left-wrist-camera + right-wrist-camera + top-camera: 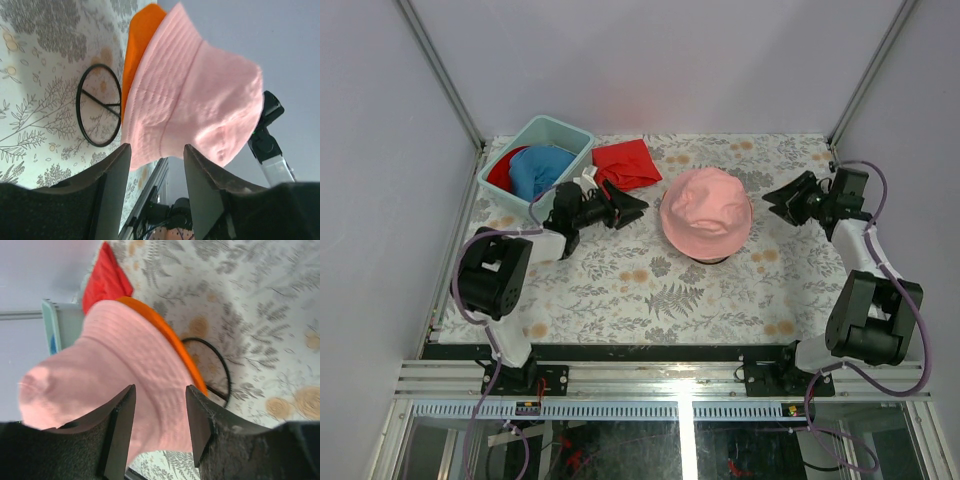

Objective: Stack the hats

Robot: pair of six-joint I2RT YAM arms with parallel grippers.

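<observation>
Atop black wire stand (77, 105): pink hat (706, 212) over orange hat (142, 40).

A white tabletop cover printed with grey leaves and orange flowers (620, 300) spreads across the whole surface. A pale teal rectangular plastic bin (582, 150) sits in the far left corner. Just beside it on the right, a flat square red cloth (625, 163) lies near the far edge. A black wire stand with a round ring base (102, 103) rests near the tabletop's middle.
</observation>
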